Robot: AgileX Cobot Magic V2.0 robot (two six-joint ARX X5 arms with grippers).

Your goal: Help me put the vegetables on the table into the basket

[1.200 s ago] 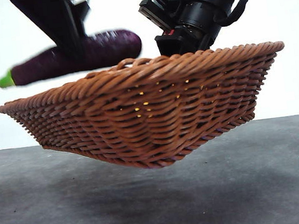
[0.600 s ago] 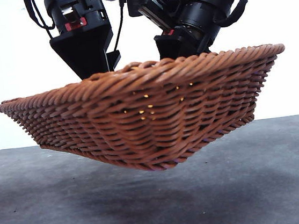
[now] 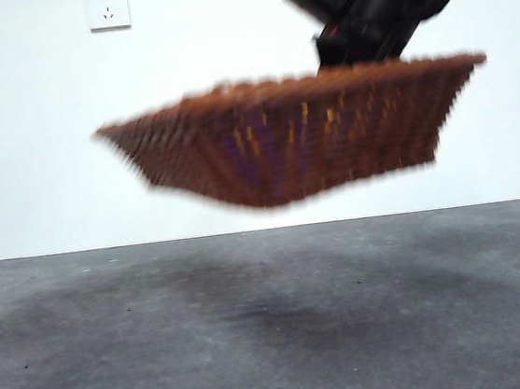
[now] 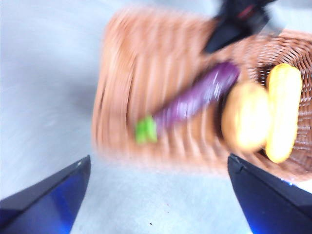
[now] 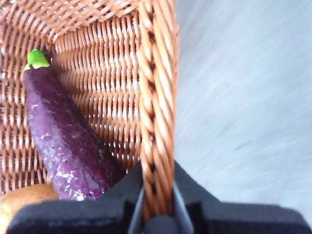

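Background: white wall with two sockets behind a dark grey table (image 3: 276, 333); front view is smearing with motion blur.
Basket (image 3: 300, 134): hanging in the air well above the table, tilted, one rim edge higher on the side where a dark arm is meeting it.
Right gripper (image 5: 157, 204): pinching the braided rim (image 5: 156, 97) between its black jaws; wrist view is showing the rim running straight up out of the grip. This is the dark arm at the top of the front view.
Left gripper (image 4: 158, 195): jaws standing wide apart, holding nothing, looking down on the basket from above, apart from it.
Eggplant (image 5: 66, 146): lying on the basket floor, green stem end pointing away from the right gripper.
Potato (image 4: 245, 116): lying in the basket, touching the eggplant's blunt end.
Corn (image 4: 282, 112): lying in the basket just beside the potato, against the wall.
Table check: no vegetable showing on the visible table.
Step in hand: loading looks complete; the right arm is carrying the filled basket.
Next move: judging that the basket needs lowering level onto the table before the rim is let go; tilt is risking the round potato rolling toward the low side.
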